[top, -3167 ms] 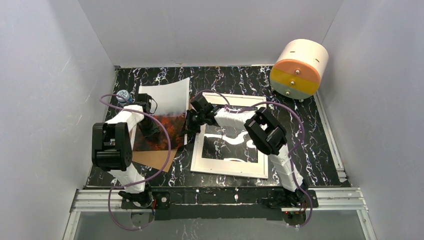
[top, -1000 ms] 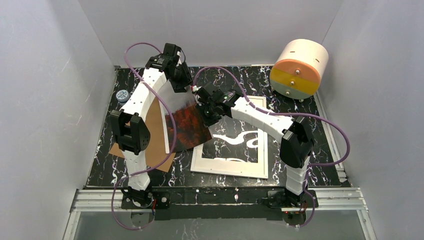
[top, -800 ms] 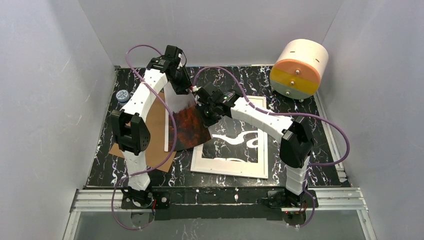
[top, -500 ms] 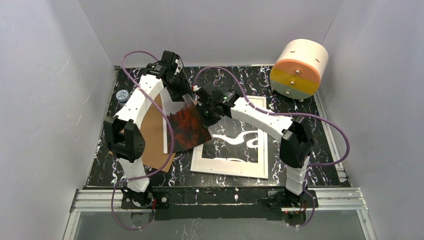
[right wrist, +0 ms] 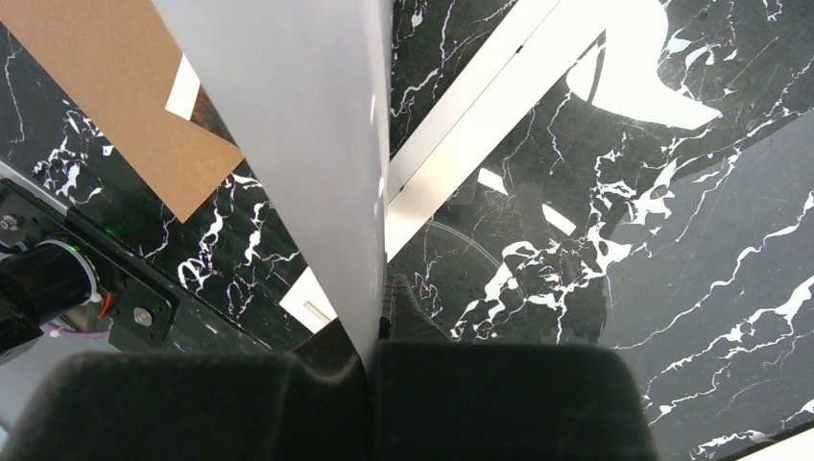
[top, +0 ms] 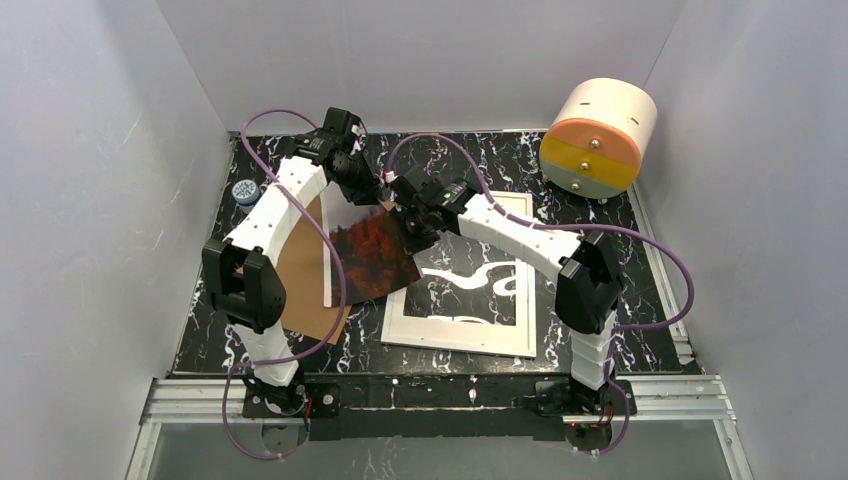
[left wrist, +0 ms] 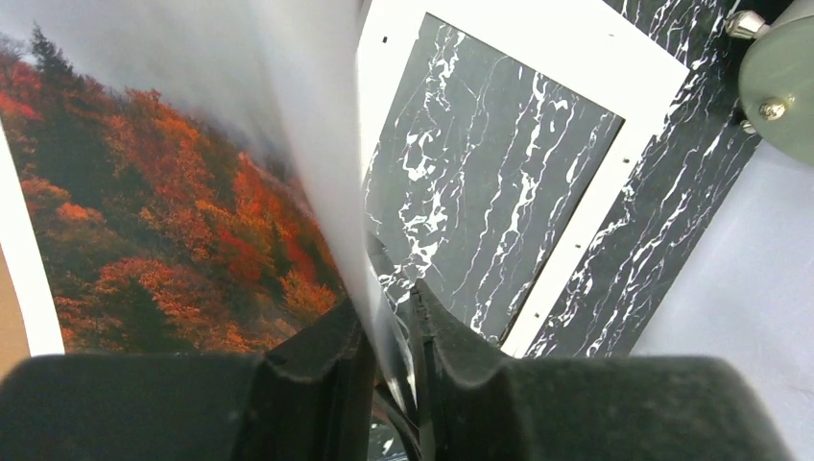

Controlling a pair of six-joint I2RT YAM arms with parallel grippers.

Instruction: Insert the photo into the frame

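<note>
The photo (top: pixel 368 250) slants over the backing board and the frame's left rim, its autumn-forest side toward the left arm (left wrist: pixel 163 192). Its blank back faces the right wrist camera (right wrist: pixel 288 115). My right gripper (top: pixel 408 222) (right wrist: pixel 379 307) is shut on the photo's right edge. My left gripper (top: pixel 378 192) (left wrist: pixel 387 307) straddles the photo's right edge near the top corner with its jaws narrowly apart. The sheet lies against one finger, with a slim gap beside the other. The frame (top: pixel 455 335) lies flat at mid-table, white rim up (left wrist: pixel 576 53) (right wrist: pixel 461 134), with marble showing through the pane.
A brown backing board (top: pixel 300 285) (right wrist: pixel 115 86) lies flat left of the frame, partly under the photo. A white-and-orange drum (top: pixel 598 138) (left wrist: pixel 782 86) stands at the back right. A small round cap (top: pixel 243 190) sits by the left wall. Grey walls enclose the table.
The photo has been lifted off the backing board and carried right to the frame's left rim. My left gripper has come up to its right edge and narrowed its jaws.
</note>
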